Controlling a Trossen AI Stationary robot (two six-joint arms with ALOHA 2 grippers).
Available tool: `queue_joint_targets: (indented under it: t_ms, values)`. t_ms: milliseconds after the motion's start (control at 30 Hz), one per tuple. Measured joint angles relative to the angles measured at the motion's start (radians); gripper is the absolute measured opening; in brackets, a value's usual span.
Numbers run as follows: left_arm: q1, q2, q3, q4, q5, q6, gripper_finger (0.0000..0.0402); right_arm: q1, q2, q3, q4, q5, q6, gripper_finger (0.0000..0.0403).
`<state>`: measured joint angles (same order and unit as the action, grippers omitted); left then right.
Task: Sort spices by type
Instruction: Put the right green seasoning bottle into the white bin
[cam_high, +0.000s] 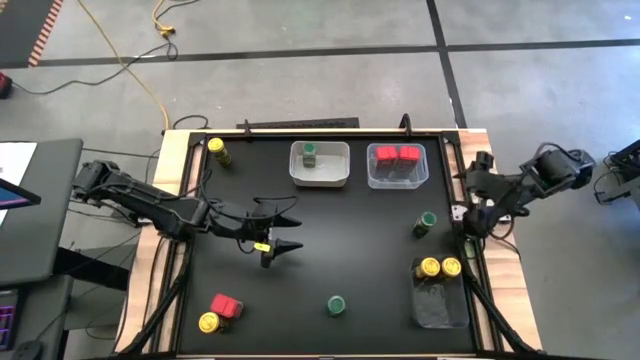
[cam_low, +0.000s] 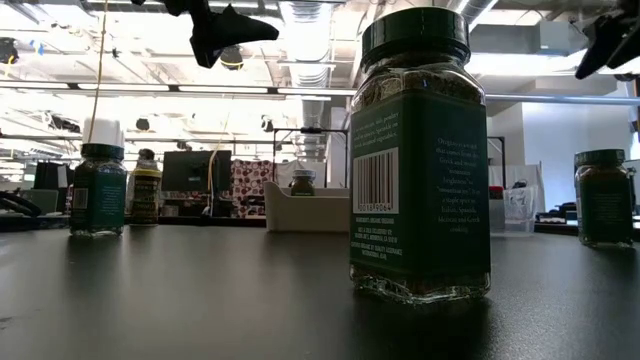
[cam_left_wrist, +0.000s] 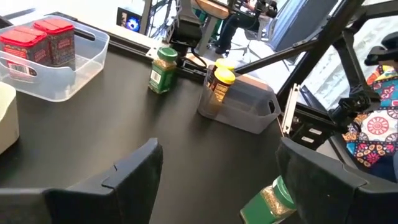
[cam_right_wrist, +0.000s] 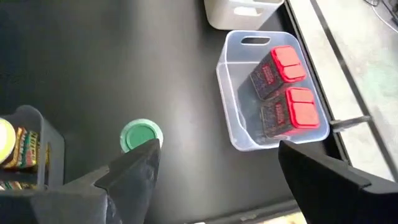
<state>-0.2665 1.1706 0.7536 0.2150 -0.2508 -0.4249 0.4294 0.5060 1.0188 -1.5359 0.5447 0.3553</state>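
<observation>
In the high view, spice containers stand about the black table: a green-lidded jar (cam_high: 336, 305) near the front, another (cam_high: 425, 222) at the right, a yellow-lidded jar (cam_high: 217, 150) far left, and a red box (cam_high: 226, 304) beside a yellow-lidded jar (cam_high: 208, 322) near left. One green jar (cam_high: 310, 155) sits in a white bin, two red boxes (cam_high: 397, 155) in a clear bin, and two yellow jars (cam_high: 440, 268) in another clear bin. My left gripper (cam_high: 292, 232) hovers open above mid-table, holding nothing. My right gripper (cam_high: 468, 228) is open at the right edge, next to the right green jar (cam_right_wrist: 141, 135).
The white bin (cam_high: 340, 175) and the red boxes' clear bin (cam_high: 372, 180) line the far edge. The yellow jars' clear bin (cam_high: 440, 310) sits at the near right. Bare black tabletop spreads between the left gripper and the front green jar (cam_low: 420, 150). A raised rim frames the table.
</observation>
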Motion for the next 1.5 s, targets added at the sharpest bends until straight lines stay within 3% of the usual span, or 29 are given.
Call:
queue_joint_targets:
  t_ms: [300,767,1033,1400,1500]
  values:
    - [0.000,0.000,0.000,0.000,0.000,0.008,0.0303,0.000,-0.025,-0.079,0.093,0.001,0.044,0.0354]
    - [0.000,0.000,0.000,0.000,0.000,0.021,0.0303,-0.001,0.014,-0.113,0.109,-0.053,-0.312,0.0354]
    - [0.000,0.000,0.000,-0.001,-0.009,0.021,0.0303,-0.004,0.113,-0.113,0.115,-0.096,-0.404,0.0354]
    - [0.000,0.000,0.000,-0.001,-0.037,0.021,0.0303,-0.208,0.289,-0.112,0.168,-0.217,-0.728,0.0354]
    - [0.000,0.000,0.000,0.000,-0.037,0.020,0.0303,-0.284,0.333,-0.112,0.180,-0.296,-0.829,0.0354]
